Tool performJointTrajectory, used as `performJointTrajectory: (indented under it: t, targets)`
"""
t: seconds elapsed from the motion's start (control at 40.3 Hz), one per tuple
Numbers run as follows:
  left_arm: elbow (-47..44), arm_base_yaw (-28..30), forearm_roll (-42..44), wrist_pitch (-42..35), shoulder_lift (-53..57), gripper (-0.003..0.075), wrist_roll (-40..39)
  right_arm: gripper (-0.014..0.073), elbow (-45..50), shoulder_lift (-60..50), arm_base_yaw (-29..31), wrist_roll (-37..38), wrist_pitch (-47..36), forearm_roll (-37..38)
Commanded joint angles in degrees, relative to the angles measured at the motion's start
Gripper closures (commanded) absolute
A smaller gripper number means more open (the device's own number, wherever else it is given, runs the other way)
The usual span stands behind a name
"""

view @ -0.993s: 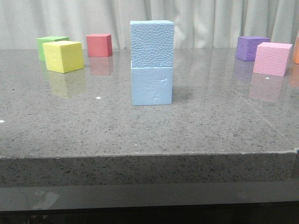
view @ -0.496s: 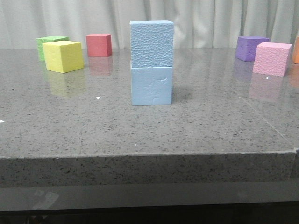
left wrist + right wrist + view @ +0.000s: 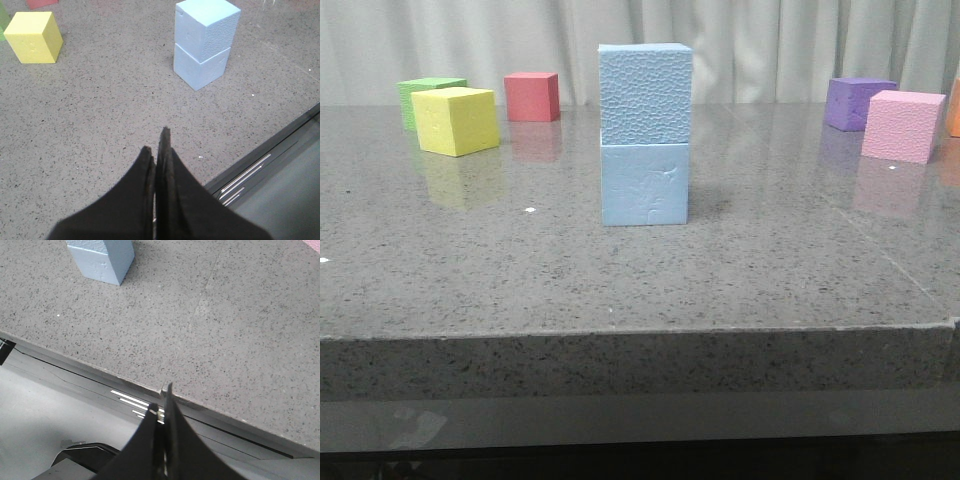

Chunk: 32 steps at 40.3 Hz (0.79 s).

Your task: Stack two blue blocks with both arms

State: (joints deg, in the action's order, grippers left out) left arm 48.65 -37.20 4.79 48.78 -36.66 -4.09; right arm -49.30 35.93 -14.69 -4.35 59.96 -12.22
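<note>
The pale sky-blue, pebbly-faced foam cube (image 3: 645, 93) is sitting squarely on top of the second pale sky-blue foam cube (image 3: 644, 184), the one with a scuffed and dented front face. The pair is standing near the middle of the grey speckled stone tabletop (image 3: 620, 280), so the stack is judged complete.

The left tool (image 3: 159, 150) is hanging over the tabletop near its front edge, well apart from the stack, with its black fingers pressed together and holding nothing. The right tool (image 3: 161, 402) is hanging over the front edge of the tabletop, fingers likewise closed and empty.

Risks from this state:

- The foam cubes are light. Any sweep of an arm across the middle of the tabletop is likely to topple the upper cube.
- The upper cube is appearing slightly wider than the lower one at one side in the front view; a small overhang is reducing the margin against a knock.
- The yellow foam cube (image 3: 456, 120) and pink foam cube (image 3: 903, 125) are standing well apart and posing no risk.
</note>
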Motion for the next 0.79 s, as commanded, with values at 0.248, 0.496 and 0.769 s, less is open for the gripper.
performJointTrajectory:
  t: [0.248, 0.496, 0.769]
  targets:
    - [0.3, -0.5, 0.0, -6.0, 0.7, 0.0739, -0.4, 0.0661, -1.5, 0.1, 0.3, -0.2, -3.5, 0.0]
    - [-14.9, 12.0, -0.5, -24.6, 9.9, 0.0739, -0.4, 0.0661, -1.5, 0.1, 0.3, -0.2, -3.5, -0.1]
    - [-35.2, 31.7, -10.6, -42.1, 25.4, 0.0739, -0.4, 0.0661, -1.5, 0.1, 0.3, -0.2, -3.5, -0.1]
